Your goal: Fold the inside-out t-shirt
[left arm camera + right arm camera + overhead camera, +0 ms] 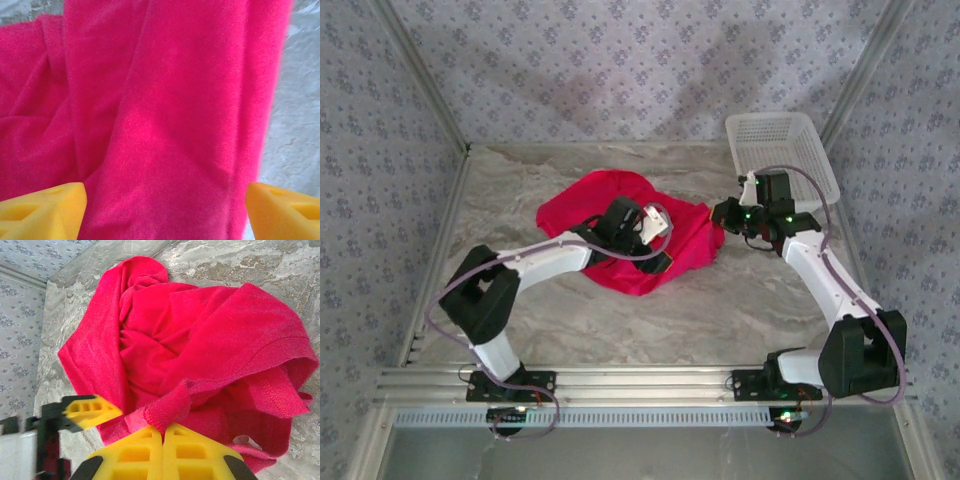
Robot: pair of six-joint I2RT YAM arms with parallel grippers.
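My right pincer [163,436] is shut tight on a rolled bit of hem [167,407] at the right edge of the inside-out t-shirt [588,200], which lies in a crumpled red heap near the middle of the surface [740,300]. I take that grip for an anchor: with one edge pinned I can draw the cloth out flat, and nothing can be folded while it is bunched like this. My left pincer [162,207] hangs just over the heap with its jaws wide, the yellow fingertips [42,210] standing either side of a long fold of fabric and gripping nothing. To my eye it is placed to come down on a second edge or a sleeve, so that the two pincers can pull apart and spread the shirt. From the wrist I cannot tell which part of the shirt lies under it, since the folds hide seams and collar alike. The shirt is far from folded, and I judge the task to be at its start. The surface is marbled grey and cream, bare apart from the shirt and a white slatted basket [775,118] in the far right corner, well apart from the cloth. Walls [620,60] papered in a small pale floral print close in three sides, and metal rails [640,385] run along the near edge where my arms are bolted.
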